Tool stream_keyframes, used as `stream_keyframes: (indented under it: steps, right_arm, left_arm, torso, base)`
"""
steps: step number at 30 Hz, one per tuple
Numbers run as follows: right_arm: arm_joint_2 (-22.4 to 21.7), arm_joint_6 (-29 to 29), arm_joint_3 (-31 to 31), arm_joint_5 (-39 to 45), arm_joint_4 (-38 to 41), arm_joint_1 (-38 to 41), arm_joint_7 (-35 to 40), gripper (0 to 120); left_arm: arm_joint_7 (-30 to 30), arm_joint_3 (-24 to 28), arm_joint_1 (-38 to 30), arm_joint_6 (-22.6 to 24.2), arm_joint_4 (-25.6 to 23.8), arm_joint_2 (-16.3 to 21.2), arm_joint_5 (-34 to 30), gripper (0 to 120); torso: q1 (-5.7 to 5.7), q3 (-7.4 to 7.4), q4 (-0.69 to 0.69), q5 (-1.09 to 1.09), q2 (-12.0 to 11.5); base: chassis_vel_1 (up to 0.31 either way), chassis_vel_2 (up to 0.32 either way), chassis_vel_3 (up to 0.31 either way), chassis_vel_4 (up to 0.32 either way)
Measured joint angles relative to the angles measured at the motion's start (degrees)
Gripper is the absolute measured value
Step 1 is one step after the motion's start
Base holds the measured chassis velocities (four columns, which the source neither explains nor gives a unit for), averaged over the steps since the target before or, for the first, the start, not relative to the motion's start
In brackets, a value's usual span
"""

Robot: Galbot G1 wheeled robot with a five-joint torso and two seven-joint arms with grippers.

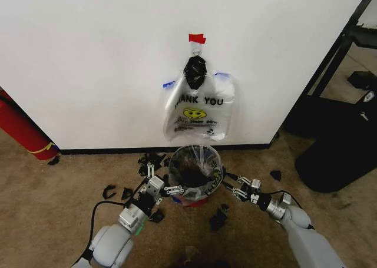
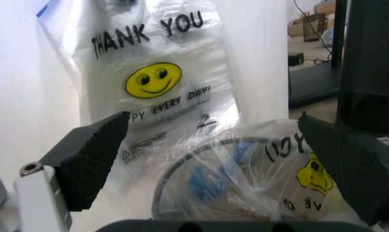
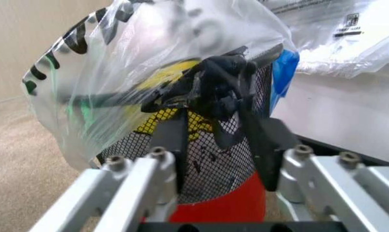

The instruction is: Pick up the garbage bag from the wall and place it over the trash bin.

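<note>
Showing the trash bin at lower centre of the head view, on the carpet below the wall, w/ the garbage bag draped over its rim. Left tool sits at the bin's left edge; in the left wrist view its pads stand wide apart, holding nothing. Right tool is at the bin's right edge; in the right wrist view its fingers are drawn narrow around bag film at the mesh rim, contact partly hidden by crumpled plastic. Bunch of like bags hangs on the wall above, under red tape; bin's base is mostly hidden.
</note>
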Motion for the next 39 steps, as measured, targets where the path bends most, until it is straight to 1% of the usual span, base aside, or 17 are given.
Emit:
stream_keyframes:
  steps: [2,4,5,8,28,29,30,31,32,33,35,36,37,38,39]
  right_arm:
    - [-0.26,0.25,0.16,0.16,0.16,-0.33,-0.02,15]
    - [-0.35,0.54,0.23,0.23,0.17,-0.46,-0.02,8]
    - [-0.35,0.54,0.23,0.23,0.17,-0.46,-0.02,8]
    - [-0.36,0.97,0.28,0.35,0.25,-0.67,0.08,0]
    - [-0.95,2.23,0.10,0.73,0.82,-0.92,0.40,0]
    - [-0.96,2.28,0.34,-0.10,0.84,-0.91,-0.24,7]
    - [-0.96,2.54,0.51,-0.98,0.84,-0.88,-0.61,10]
    - [-0.95,2.88,0.57,-1.57,0.84,-0.86,-0.80,15]
    - [-0.93,3.21,0.58,-1.91,0.84,-0.85,-0.87,18]
    - [-0.93,3.21,0.58,-1.91,0.84,-0.85,-0.87,18]
    - [-0.68,4.31,0.49,-2.85,0.86,-0.88,-0.92,28]
    - [-0.54,4.70,0.49,-3.54,0.94,-0.90,-0.95,31]
    - [-0.54,4.70,0.49,-3.54,0.94,-0.90,-0.95,31]
    - [-0.40,5.13,0.52,-4.45,1.03,-0.90,-0.96,38]
    - [-0.31,5.48,0.52,-4.96,1.05,-0.87,-0.84,41]
  left_arm:
    - [0.02,0.09,0.06,-0.06,0.00,-0.14,0.29,100]
    - [0.05,0.16,0.14,-0.11,0.02,-0.27,0.47,100]
    - [0.05,0.16,0.14,-0.11,0.02,-0.27,0.47,100]
    - [0.06,0.20,0.34,-0.15,0.08,-0.50,0.82,100]
    - [0.09,-0.05,1.66,-0.40,0.07,-1.43,2.07,100]
    - [0.08,-0.04,1.79,-0.43,0.07,-1.50,2.16,100]
    - [0.08,-0.05,1.88,-0.44,0.05,-1.54,2.20,100]
    - [0.08,-0.05,1.95,-0.48,0.03,-1.55,2.24,100]
    - [0.08,-0.05,2.02,-0.52,0.03,-1.56,2.29,100]
    - [0.08,-0.05,2.02,-0.52,0.03,-1.56,2.29,100]
    - [0.07,-0.11,2.20,-0.63,0.02,-1.55,2.45,100]
    - [0.07,-0.14,2.25,-0.65,0.01,-1.55,2.48,100]
    - [0.07,-0.14,2.25,-0.65,0.01,-1.55,2.48,100]
    - [0.07,-0.17,2.30,-0.66,-0.03,-1.51,2.50,100]
    - [0.07,-0.18,2.32,-0.67,-0.07,-1.45,2.51,100]
  torso:
    - [0.00,0.00,0.00,0.00,0.00]
    - [0.00,0.00,-0.01,0.00,0.00]
    - [0.00,0.00,-0.01,0.00,0.00]
    - [0.00,0.00,0.00,0.00,0.00]
    - [0.00,0.00,0.00,0.01,0.00]
    - [0.00,0.00,0.00,0.00,0.00]
    - [0.00,0.00,0.00,0.00,0.00]
    - [0.00,0.00,-0.01,0.00,0.00]
    - [0.00,0.00,0.00,0.00,0.00]
    - [0.00,0.00,0.00,0.00,0.00]
    - [0.00,0.00,0.00,0.00,0.00]
    - [0.00,0.00,0.00,0.00,0.00]
    - [0.00,0.00,0.00,0.00,0.00]
    - [0.00,0.00,0.00,0.00,0.00]
    - [0.00,0.00,0.00,0.00,0.00]
  base:
    - [0.000,0.000,0.000,0.000]
    - [0.000,0.000,0.000,0.000]
    - [0.000,0.000,0.000,0.000]
    - [0.000,0.000,0.000,0.000]
    - [0.000,0.000,0.000,0.000]
    - [0.000,0.000,0.000,0.000]
    - [0.000,0.000,0.000,0.000]
    - [0.000,0.000,0.000,0.000]
    - [0.000,0.000,0.000,0.000]
    - [0.000,0.000,0.000,0.000]
    - [0.000,0.000,0.000,0.000]
    - [0.000,0.000,0.000,0.000]
    - [0.000,0.000,0.000,0.000]
    - [0.000,0.000,0.000,0.000]
    - [0.000,0.000,0.000,0.000]
